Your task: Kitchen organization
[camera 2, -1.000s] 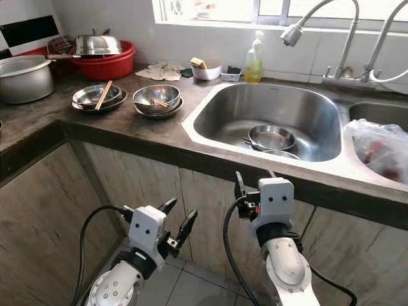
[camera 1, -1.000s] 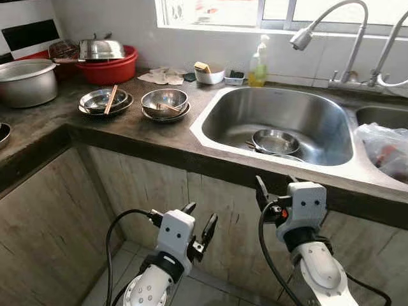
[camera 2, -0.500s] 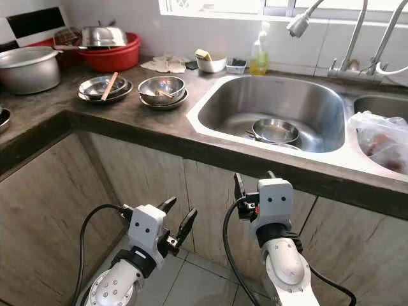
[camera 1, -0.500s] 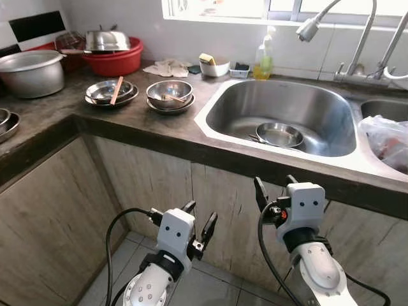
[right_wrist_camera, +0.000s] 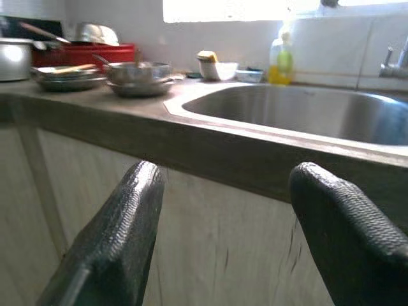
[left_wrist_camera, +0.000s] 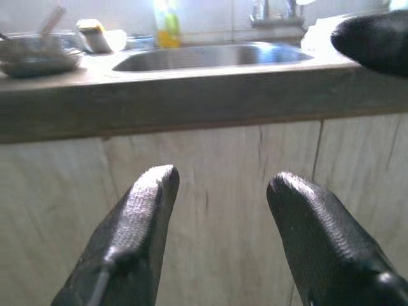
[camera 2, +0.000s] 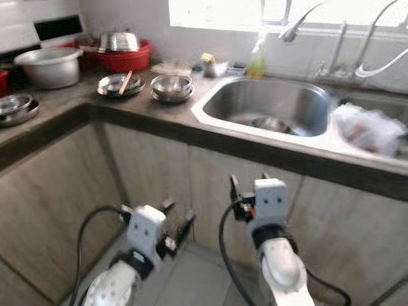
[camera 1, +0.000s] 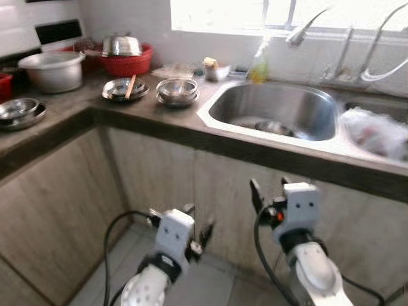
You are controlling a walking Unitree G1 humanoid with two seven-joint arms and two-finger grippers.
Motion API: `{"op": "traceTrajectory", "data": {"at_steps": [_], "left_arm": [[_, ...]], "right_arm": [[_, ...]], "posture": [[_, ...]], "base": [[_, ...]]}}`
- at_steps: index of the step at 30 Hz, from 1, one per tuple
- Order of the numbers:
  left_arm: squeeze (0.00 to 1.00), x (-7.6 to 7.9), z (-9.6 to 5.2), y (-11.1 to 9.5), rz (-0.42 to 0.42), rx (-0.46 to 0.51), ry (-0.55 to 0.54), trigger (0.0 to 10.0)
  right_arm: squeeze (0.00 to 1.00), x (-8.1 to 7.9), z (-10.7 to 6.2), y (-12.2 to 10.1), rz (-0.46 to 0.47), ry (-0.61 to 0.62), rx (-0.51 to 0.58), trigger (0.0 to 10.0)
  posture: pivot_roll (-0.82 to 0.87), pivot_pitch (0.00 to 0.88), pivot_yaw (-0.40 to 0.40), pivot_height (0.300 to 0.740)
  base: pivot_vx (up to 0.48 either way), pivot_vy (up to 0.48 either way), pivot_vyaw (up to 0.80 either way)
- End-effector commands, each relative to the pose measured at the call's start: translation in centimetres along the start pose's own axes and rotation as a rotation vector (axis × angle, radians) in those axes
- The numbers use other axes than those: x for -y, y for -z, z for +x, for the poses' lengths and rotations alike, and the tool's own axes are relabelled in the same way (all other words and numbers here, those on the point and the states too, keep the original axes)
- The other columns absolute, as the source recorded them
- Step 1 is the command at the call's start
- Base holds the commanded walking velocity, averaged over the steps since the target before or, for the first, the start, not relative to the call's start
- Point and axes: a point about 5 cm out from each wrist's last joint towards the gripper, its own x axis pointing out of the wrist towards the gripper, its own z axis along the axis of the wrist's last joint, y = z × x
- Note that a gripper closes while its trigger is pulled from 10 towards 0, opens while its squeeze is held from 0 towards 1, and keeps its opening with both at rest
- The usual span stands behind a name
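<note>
Dishes: two stacks of steel bowls (camera 1: 177, 91) sat at upper centre-left of the head view, on the dark counter (camera 1: 76, 113); the left stack (camera 1: 125, 89) had a wooden stick laid across it.
Sink: the steel sink (camera 1: 275, 111) lay at upper right of centre, with a steel pan (camera 1: 274, 128) resting in its basin, blurred.
Other ware: a large steel pot (camera 1: 53, 69) and a red basin (camera 1: 129, 62) carrying a steel lid stood at upper left; more steel plates (camera 1: 19, 112) sat at the far left edge.
Back ledge: a soap bottle (camera 1: 259, 69) and a small white dish (camera 1: 215, 71) stood under the window, beside the tap (camera 1: 305, 32).
Plastic bag: it lay at the right edge, in the second basin (camera 1: 377, 134).
Left gripper (left_wrist_camera: 220, 191): at lower centre-left, low before the cabinet doors (camera 1: 153, 178), fingers spread apart, holding nothing.
Right gripper (right_wrist_camera: 226, 185): at lower centre-right, just below the counter edge, fingers likewise apart and empty.
Step in hand: by my judgement, backing away from the counter; both arms were well short of any dish and the view was motion-blurred.
Next move: probably moving further back from the counter with both arms kept low.
</note>
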Motion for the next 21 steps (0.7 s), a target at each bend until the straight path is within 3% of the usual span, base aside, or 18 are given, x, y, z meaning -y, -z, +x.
{"op": "traceTrajectory", "data": {"at_steps": [1,21], "left_arm": [[0.0,0.21,0.1,0.07,0.0,-0.014,-0.002,10.0],[0.0,0.07,0.16,-0.07,0.007,-0.013,-0.015,10.0]], "right_arm": [[0.0,0.24,0.11,0.01,-0.008,0.005,-0.005,10.0],[0.0,0.02,0.09,0.67,-0.041,-0.019,-0.038,10.0]], "posture": [[0.02,0.0,-0.005,0.74],[0.03,0.0,-0.006,0.74]], "base": [[-0.262,0.0,0.0],[0.0,0.0,0.0]]}}
